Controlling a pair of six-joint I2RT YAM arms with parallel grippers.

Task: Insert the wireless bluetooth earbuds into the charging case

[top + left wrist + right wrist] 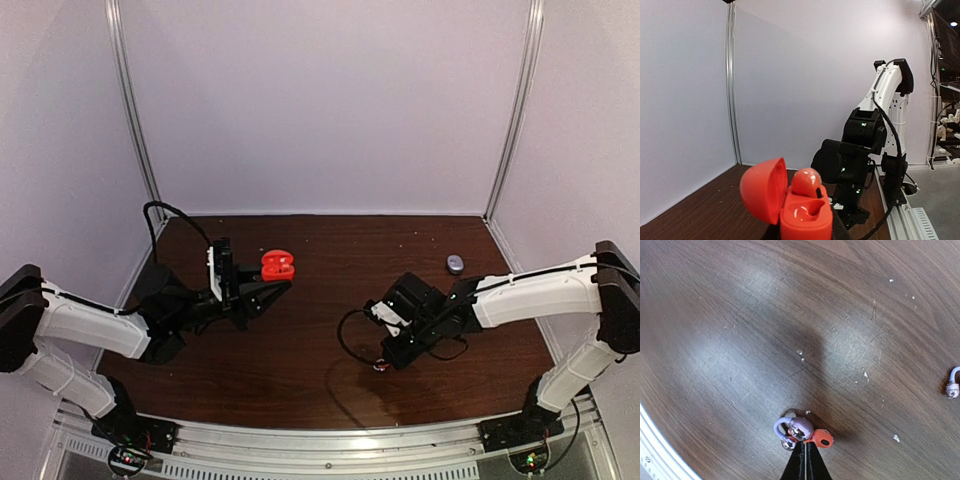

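Note:
My left gripper [274, 283] is shut on the red charging case [805, 220], holding it above the table with its lid [764, 190] swung open to the back. One red earbud [806, 182] sits in the far socket; the near socket is bare. My right gripper [805, 446] is down at the table, its jaws shut. Its tips touch a small cluster: a light purple earbud [800, 427] with a curved hook and a red earbud [822, 439]. Whether the red earbud is pinched between the tips does not show. In the top view this cluster [380, 367] lies under the right gripper [386, 358].
Another light purple earbud [952, 387] lies at the right edge of the right wrist view. A small grey round case [455, 263] rests on the table at the back right. White walls enclose the table on three sides, and a metal rail [330, 440] runs along the near edge.

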